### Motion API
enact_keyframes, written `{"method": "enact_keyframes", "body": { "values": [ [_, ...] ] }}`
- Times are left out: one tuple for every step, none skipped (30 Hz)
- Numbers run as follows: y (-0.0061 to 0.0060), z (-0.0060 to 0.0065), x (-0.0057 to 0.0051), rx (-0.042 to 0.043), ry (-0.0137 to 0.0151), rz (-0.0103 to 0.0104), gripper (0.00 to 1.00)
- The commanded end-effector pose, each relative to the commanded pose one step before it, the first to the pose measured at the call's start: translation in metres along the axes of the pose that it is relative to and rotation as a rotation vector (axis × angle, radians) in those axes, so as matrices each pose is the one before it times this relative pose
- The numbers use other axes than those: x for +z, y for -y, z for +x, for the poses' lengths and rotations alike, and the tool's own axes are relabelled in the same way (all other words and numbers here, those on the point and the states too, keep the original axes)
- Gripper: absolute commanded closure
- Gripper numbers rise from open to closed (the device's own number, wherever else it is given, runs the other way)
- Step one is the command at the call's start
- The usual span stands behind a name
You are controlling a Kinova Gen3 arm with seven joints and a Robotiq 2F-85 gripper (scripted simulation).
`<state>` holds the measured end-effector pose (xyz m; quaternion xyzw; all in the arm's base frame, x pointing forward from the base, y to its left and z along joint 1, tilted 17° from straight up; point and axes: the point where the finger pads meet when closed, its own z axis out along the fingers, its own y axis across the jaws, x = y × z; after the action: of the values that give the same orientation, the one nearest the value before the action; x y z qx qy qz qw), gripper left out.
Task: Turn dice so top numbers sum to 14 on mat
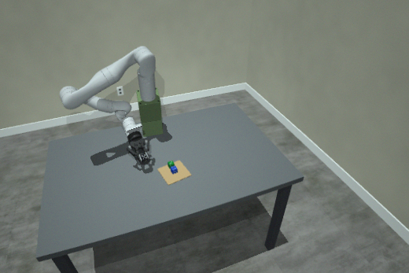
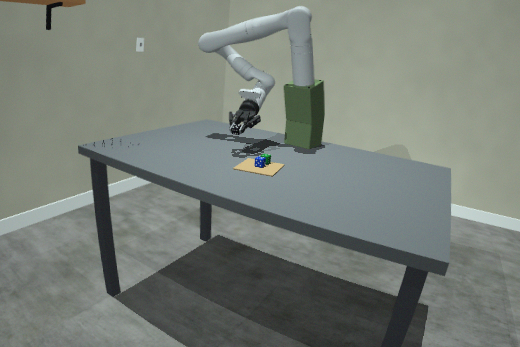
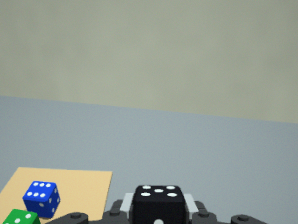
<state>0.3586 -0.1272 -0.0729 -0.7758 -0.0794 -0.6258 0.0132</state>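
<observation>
White rounded arm (image 1: pixel 108 76) (image 2: pixel 250 29), thin seam lines; black angular jaws (image 1: pixel 142 156) (image 2: pixel 236 128).

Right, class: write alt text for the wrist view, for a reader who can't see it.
A gripper holds a black die showing five white pips. To its left, a blue die and a partly cropped green die sit on a tan mat.

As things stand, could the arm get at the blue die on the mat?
Probably not yet: its end effector is shut on the black die. Nothing stands over the blue die, though the green die sits close by.
</observation>
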Motion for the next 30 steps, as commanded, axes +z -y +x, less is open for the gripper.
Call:
{"method": "enact_keyframes", "body": {
  "values": [
    [0.00024,-0.00184,-0.00041,0.00244,-0.00577,-0.00225,0.74],
    [0.00009,-0.00005,-0.00007,-0.00013,-0.00235,0.00021,0.74],
    [0.00008,-0.00004,-0.00006,-0.00011,-0.00192,0.00018,0.74],
    [0.00006,-0.00004,-0.00005,-0.00009,-0.00152,0.00015,0.74],
    [0.00005,-0.00003,-0.00004,-0.00007,-0.00117,0.00012,0.74],
    [0.00004,-0.00002,-0.00003,-0.00005,-0.00085,0.00009,0.74],
    [0.00003,-0.00001,-0.00002,-0.00004,-0.00058,0.00006,0.74],
    [0.00002,-0.00001,-0.00001,-0.00002,-0.00036,0.00004,0.74],
    [0.00001,0.00000,-0.00001,-0.00001,-0.00019,0.00002,0.74],
    [0.00000,0.00000,0.00000,0.00000,-0.00007,0.00001,0.74],
    [0.00000,0.00000,0.00000,0.00000,-0.00001,0.00000,0.74],
    [0.00000,0.00000,0.00000,0.00000,0.00000,0.00000,0.74],
    [0.00000,0.00000,0.00000,0.00000,0.00000,0.00000,0.74],
    [0.00000,-0.00001,0.00001,0.00000,0.00000,0.00000,0.74],
    [0.00000,-0.00008,0.00004,0.00001,-0.00002,-0.00001,0.74],
    [0.00000,-0.00022,0.00011,0.00002,-0.00004,-0.00003,0.74],
    [-0.00001,-0.00040,0.00021,0.00004,-0.00008,-0.00006,0.74],
    [-0.00001,-0.00062,0.00032,0.00006,-0.00012,-0.00009,0.74],
    [-0.00001,-0.00086,0.00045,0.00008,-0.00016,-0.00012,0.74],
    [-0.00001,-0.00112,0.00059,0.00011,-0.00021,-0.00015,0.74],
    [-0.00002,-0.00141,0.00074,0.00010,-0.00020,-0.00014,0.74],
    [-0.00003,-0.00171,0.00090,0.00000,0.00000,0.00000,0.74],
    [-0.00002,-0.00199,0.00104,0.00000,0.00000,0.00000,0.74],
    [-0.00003,-0.00224,0.00117,0.00000,0.00000,0.00000,0.74],
    [-0.00003,-0.00248,0.00130,0.00000,0.00001,0.00000,0.74],
    [-0.00004,-0.00268,0.00140,0.00000,-0.00001,0.00000,0.74],
    [-0.00004,-0.00286,0.00150,0.00000,0.00000,0.00000,0.74],
    [-0.00004,-0.00300,0.00157,0.00000,0.00000,0.00000,0.74],
    [0.00000,0.00000,0.00000,0.00000,0.00000,0.00000,0.74],
    [0.00000,0.00000,0.00000,0.00000,0.00000,0.00000,0.74]
  ]
}}
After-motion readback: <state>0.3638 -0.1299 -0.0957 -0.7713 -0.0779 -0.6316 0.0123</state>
